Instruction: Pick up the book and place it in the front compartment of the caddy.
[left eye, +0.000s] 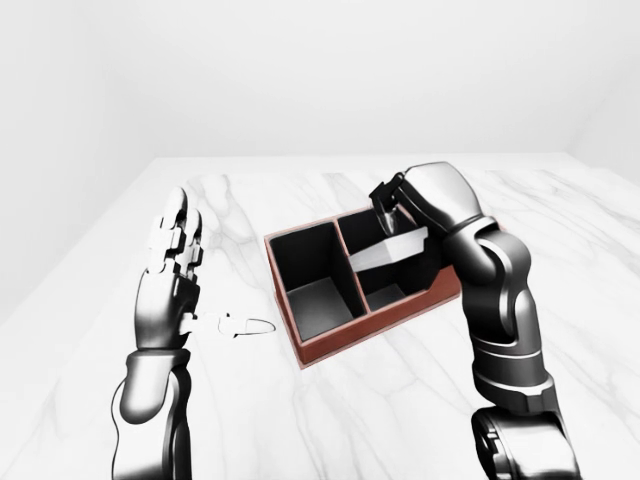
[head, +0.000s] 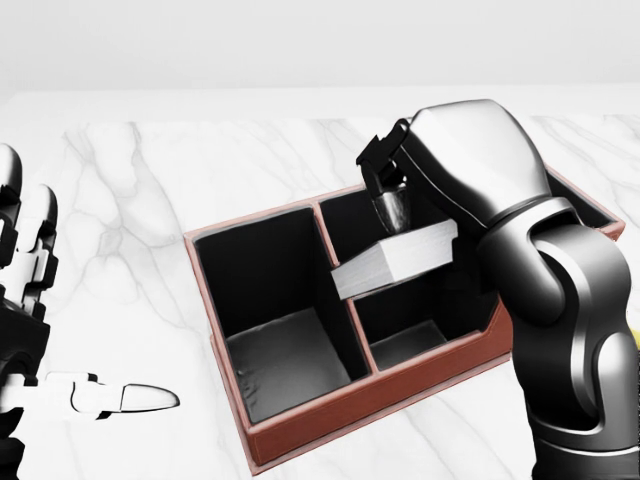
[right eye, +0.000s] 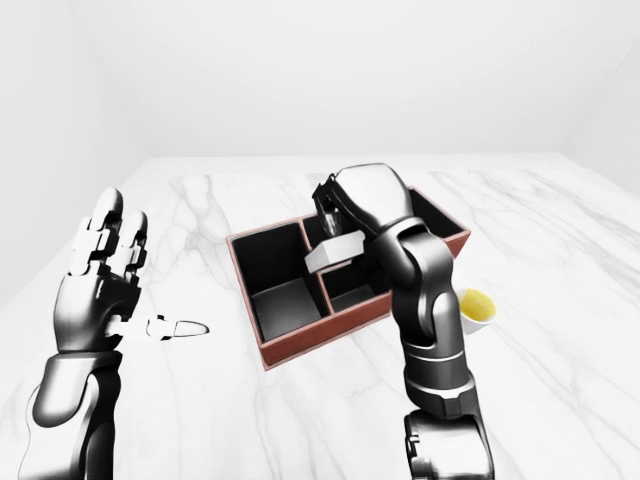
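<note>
Right robot hand (head: 400, 205) grips book (head: 395, 262), tilted, just below it over caddy's (head: 300, 440) middle compartment; left robot hand (left eye: 172, 262) spread wide.

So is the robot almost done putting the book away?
Partway. Done: the book is off the table, and the right hand has its fingers closed on it. In hand: it hangs tilted over the caddy's middle compartment, not resting inside. Left: lower it into the right compartment and let go. Which one counts as the front I can't tell. The left hand is open at the side, holding nothing.
</note>
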